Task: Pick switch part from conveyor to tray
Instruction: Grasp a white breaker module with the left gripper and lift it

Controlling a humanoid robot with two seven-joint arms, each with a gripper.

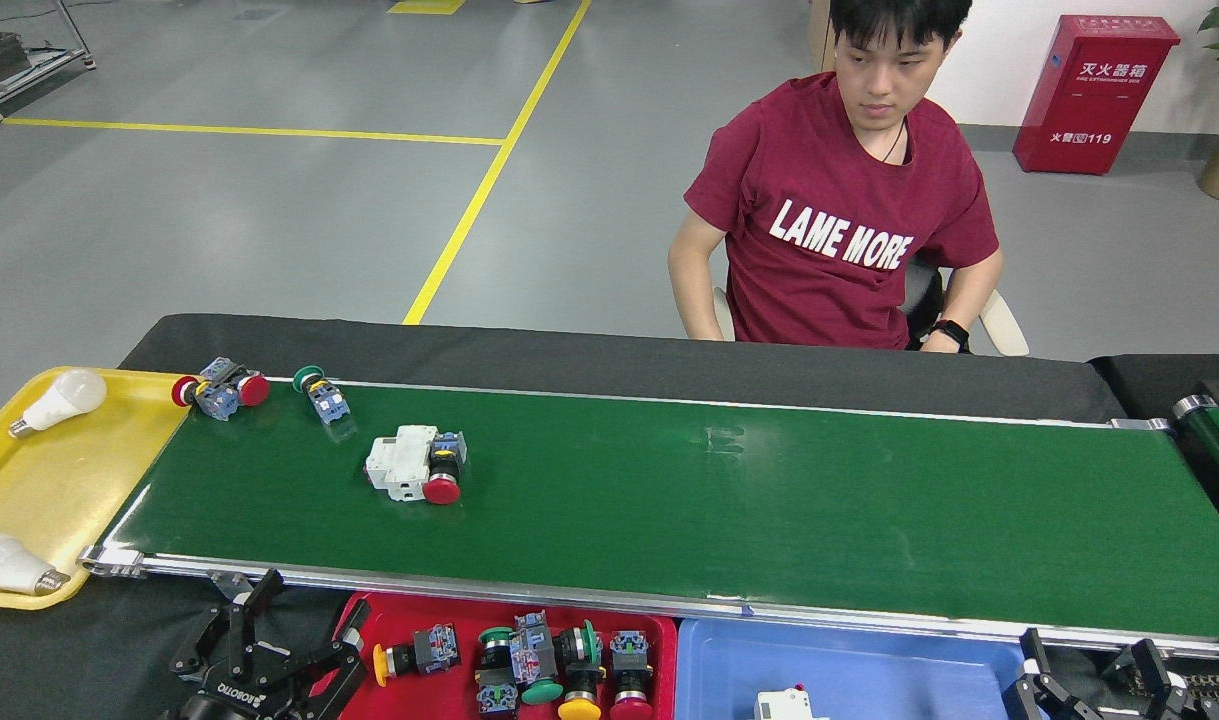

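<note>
Green conveyor (769,500), red tray (439,615), blue tray (849,665), yellow tray (69,480), maroon shirt (839,220)
</note>
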